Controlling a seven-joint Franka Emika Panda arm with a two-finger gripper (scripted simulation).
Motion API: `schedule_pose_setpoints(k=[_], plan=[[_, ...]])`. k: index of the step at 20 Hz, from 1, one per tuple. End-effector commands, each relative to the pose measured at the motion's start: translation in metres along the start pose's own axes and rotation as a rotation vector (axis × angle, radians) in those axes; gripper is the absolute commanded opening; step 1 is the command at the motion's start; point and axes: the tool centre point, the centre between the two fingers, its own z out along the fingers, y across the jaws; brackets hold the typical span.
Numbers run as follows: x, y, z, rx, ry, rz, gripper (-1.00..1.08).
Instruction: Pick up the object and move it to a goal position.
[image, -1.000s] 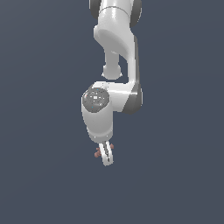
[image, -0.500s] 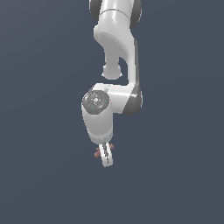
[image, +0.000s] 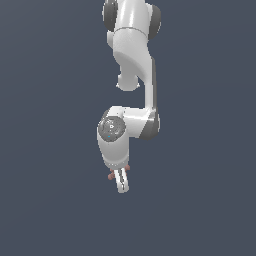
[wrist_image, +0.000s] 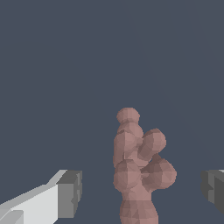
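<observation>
White arm (image: 134, 55) descends from top of exterior view, elbow bent, wrist (image: 114, 135) angled downward. Gripper (image: 120, 181) points down toward floor. Wrist view: jaws spread wide apart, grey fingertip pads (wrist_image: 70, 193) at either side of frame, gap between them wide, pads touching nothing.
</observation>
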Motion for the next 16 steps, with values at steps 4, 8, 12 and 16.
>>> schedule_pose_setpoints(k=[4,8,12,16], plan=[[0.0007,-0.0018,0.0002,0.002,0.0,0.0,1.0],[0.0007,-0.0018,0.0002,0.002,0.0,0.0,-1.0],[0.0007,-0.0018,0.0002,0.002,0.0,0.0,-1.0],[0.0003,-0.0018,0.0,0.002,0.0,0.0,-1.0]])
